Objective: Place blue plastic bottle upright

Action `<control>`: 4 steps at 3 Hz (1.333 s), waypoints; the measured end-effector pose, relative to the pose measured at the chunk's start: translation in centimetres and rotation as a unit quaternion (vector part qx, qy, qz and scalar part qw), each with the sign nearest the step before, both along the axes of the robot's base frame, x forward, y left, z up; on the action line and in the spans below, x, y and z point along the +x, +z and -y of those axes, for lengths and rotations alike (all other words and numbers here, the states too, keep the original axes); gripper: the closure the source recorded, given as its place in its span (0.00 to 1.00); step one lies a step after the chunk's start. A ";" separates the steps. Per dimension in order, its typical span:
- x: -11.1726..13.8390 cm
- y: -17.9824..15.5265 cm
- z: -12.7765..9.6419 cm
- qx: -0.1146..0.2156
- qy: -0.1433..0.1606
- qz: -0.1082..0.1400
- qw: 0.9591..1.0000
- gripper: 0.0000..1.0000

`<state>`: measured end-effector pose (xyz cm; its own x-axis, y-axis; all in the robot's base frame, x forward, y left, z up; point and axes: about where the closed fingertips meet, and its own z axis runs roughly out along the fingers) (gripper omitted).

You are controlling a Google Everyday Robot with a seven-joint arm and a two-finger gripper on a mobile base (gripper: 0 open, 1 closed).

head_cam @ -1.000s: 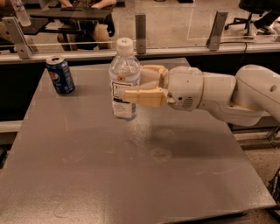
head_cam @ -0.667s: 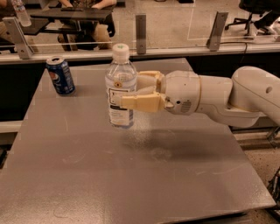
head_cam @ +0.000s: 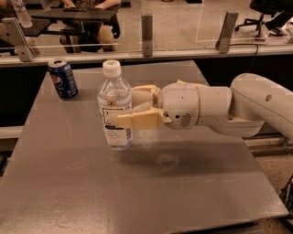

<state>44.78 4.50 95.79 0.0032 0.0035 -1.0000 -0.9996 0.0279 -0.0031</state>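
Note:
The blue plastic bottle [head_cam: 114,106] is clear with a white screw cap and a pale label. It stands upright, its base at or just above the grey table [head_cam: 137,192], left of the middle. My gripper [head_cam: 126,107] reaches in from the right and is shut on the bottle's middle, one cream finger [head_cam: 137,120] in front and the other behind it. The white arm [head_cam: 238,109] stretches off to the right.
A dark blue Pepsi can [head_cam: 63,78] stands upright at the table's back left. A glass barrier with metal posts [head_cam: 146,28] runs along the far edge. A small clear bottle [head_cam: 22,13] stands on a desk far behind, near seated people.
My gripper has carried the upright bottle leftward and toward the table's near side, and slightly lower. The Pepsi can has not moved.

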 end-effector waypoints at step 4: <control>-2.2 -3.1 -3.1 -0.030 0.005 0.009 0.999 0.87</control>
